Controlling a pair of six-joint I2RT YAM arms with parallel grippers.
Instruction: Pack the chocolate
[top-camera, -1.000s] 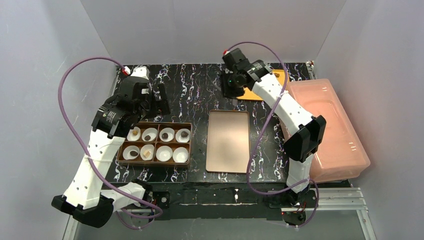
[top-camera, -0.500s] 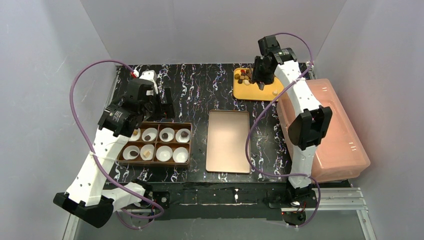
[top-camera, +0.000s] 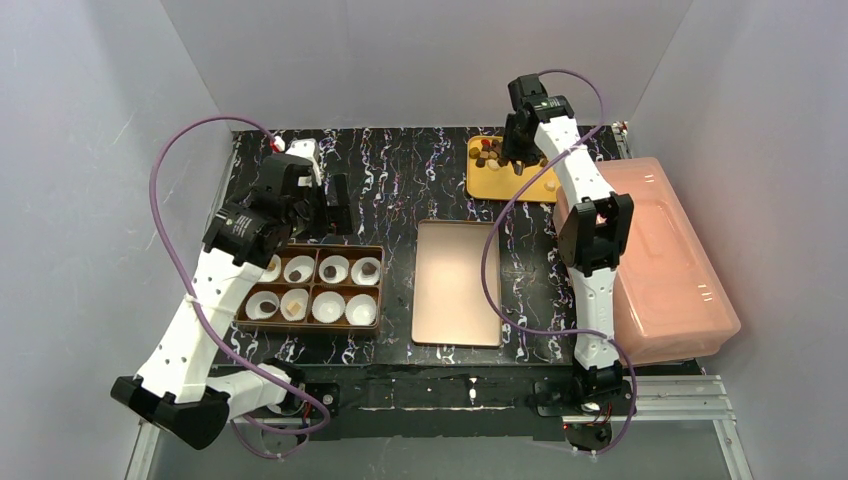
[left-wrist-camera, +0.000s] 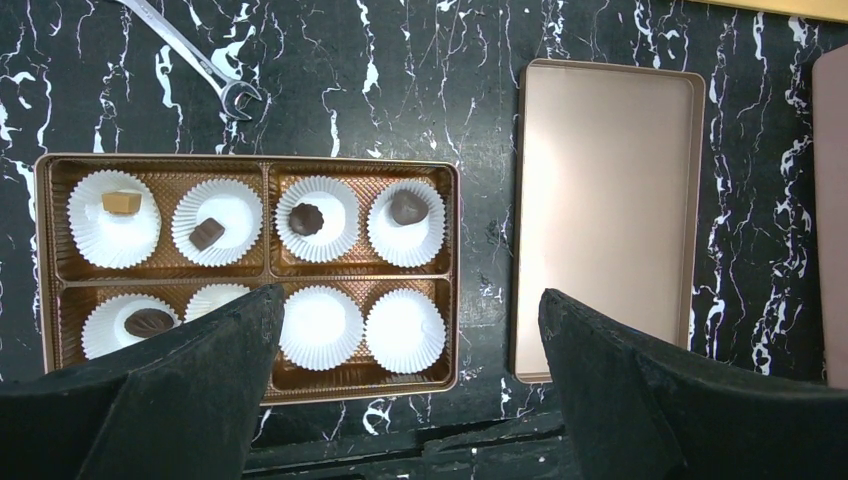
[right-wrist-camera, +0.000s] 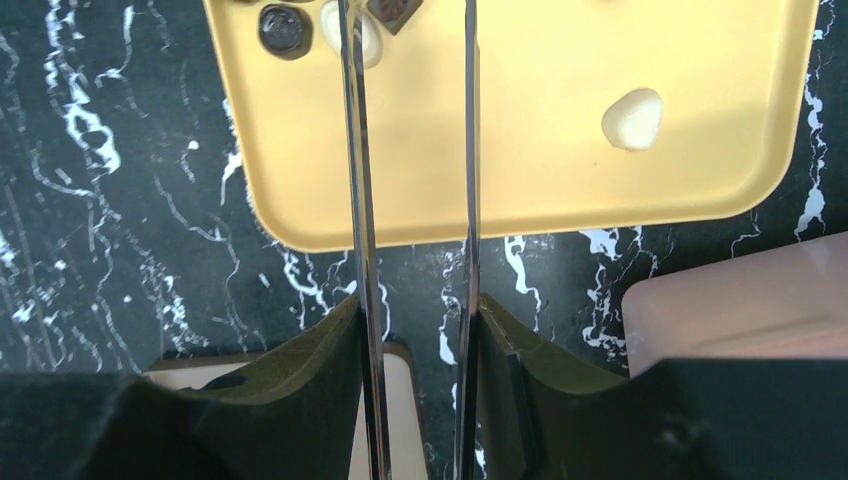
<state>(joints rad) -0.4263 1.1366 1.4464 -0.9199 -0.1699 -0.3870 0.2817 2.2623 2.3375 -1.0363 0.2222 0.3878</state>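
The right gripper (top-camera: 519, 151) hung over the yellow tray (top-camera: 545, 185), at about 1 o'clock on the table. Its two thin fingers (right-wrist-camera: 358, 150) stood a little apart, and a dark brown piece, bare tray and table showed between them. The tips ran off the top of the wrist picture, so I could not tell if they touched a piece.

Most of the loose chocolate (top-camera: 489, 152) sat in a heap on the far left corner of the tray. Seen from the right wrist, that heap lay at 11 o'clock. A dark brown piece (right-wrist-camera: 395, 10) sat in line with the gap. One cream piece (right-wrist-camera: 633, 117) lay alone at 2 o'clock, well apart from the fingers. It looked a bit long from 8 to 2 o'clock.

The right arm was much nearer the loose pieces, so I think it should pick next.

The left gripper (left-wrist-camera: 410, 305) was wide open and held nothing. It hung above the brown box (left-wrist-camera: 452, 290), at 9 o'clock on the table. Six paper cups had a piece inside. An empty cup (left-wrist-camera: 405, 328) waited at the box's near right corner.
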